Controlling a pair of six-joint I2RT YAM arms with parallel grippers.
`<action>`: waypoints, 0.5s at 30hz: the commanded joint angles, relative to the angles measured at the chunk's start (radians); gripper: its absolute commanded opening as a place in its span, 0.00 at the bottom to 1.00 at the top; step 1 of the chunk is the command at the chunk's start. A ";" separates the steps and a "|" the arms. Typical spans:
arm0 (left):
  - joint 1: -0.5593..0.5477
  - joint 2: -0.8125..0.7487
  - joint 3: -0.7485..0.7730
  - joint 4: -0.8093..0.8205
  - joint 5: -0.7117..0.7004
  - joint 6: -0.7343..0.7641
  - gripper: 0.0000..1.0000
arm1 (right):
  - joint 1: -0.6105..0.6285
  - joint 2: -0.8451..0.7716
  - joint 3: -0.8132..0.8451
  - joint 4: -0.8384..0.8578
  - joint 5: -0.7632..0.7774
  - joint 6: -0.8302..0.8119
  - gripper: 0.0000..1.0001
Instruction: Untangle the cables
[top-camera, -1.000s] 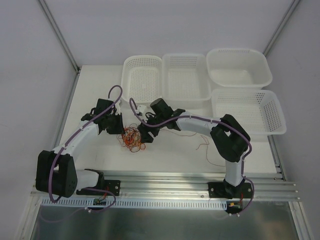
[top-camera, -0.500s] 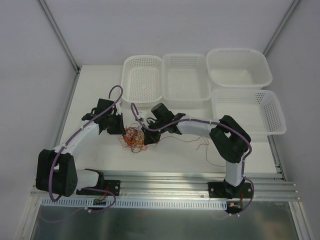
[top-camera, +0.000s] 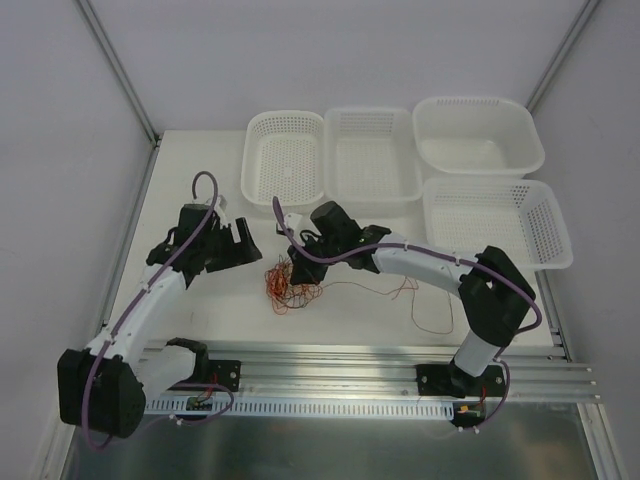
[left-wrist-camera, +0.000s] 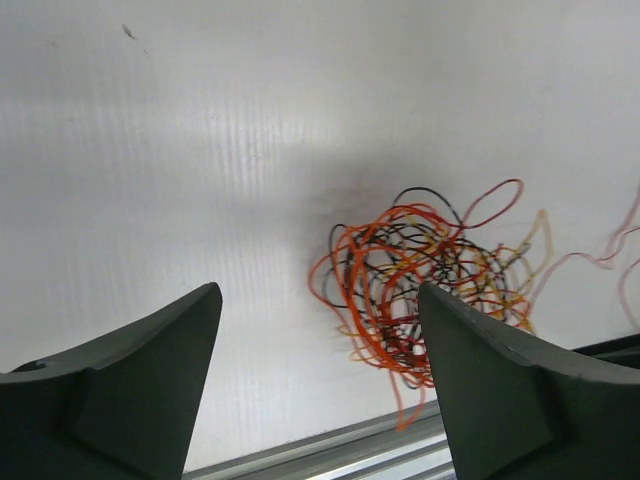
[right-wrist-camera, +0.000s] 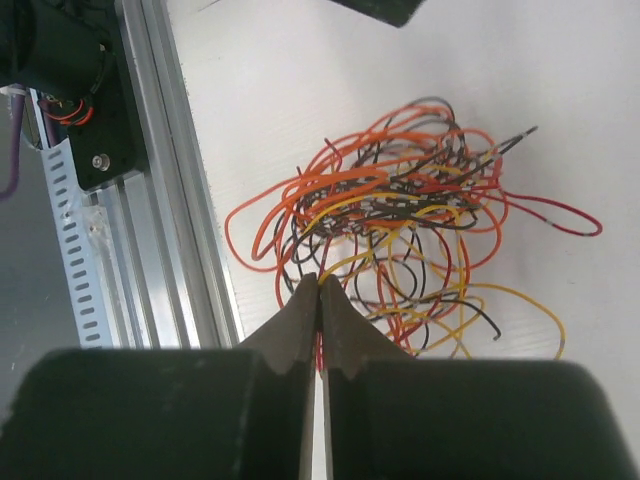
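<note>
The cables (top-camera: 289, 286) lie as one small tangled clump of orange, red, yellow and black wires on the white table. In the left wrist view the cables (left-wrist-camera: 420, 283) sit ahead and to the right of my left gripper (left-wrist-camera: 318, 290). It is open, holds nothing and is off the clump. From above, my left gripper (top-camera: 247, 242) hangs left of the clump. My right gripper (top-camera: 298, 270) is at the clump's upper edge. In its wrist view my right gripper (right-wrist-camera: 320, 279) is shut, pinching a red strand of the cables (right-wrist-camera: 400, 215).
Thin loose strands (top-camera: 405, 291) trail right of the clump across the table. Several white perforated baskets stand at the back: (top-camera: 285, 160), (top-camera: 372, 155), (top-camera: 478, 135) and, nearer on the right, (top-camera: 497, 222). An aluminium rail (top-camera: 330, 358) runs along the table's near edge.
My left gripper has opened, let go of the clump and risen a little. My right gripper has shut on a strand, and the clump has shifted slightly right.
</note>
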 joint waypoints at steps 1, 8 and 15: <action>-0.018 -0.146 -0.086 0.014 -0.006 -0.245 0.82 | 0.020 -0.032 0.013 -0.015 0.052 0.063 0.01; -0.150 -0.344 -0.281 0.101 0.002 -0.504 0.83 | 0.035 -0.007 -0.021 0.034 0.170 0.179 0.01; -0.282 -0.357 -0.390 0.219 -0.059 -0.701 0.80 | 0.043 0.003 -0.059 0.098 0.259 0.290 0.01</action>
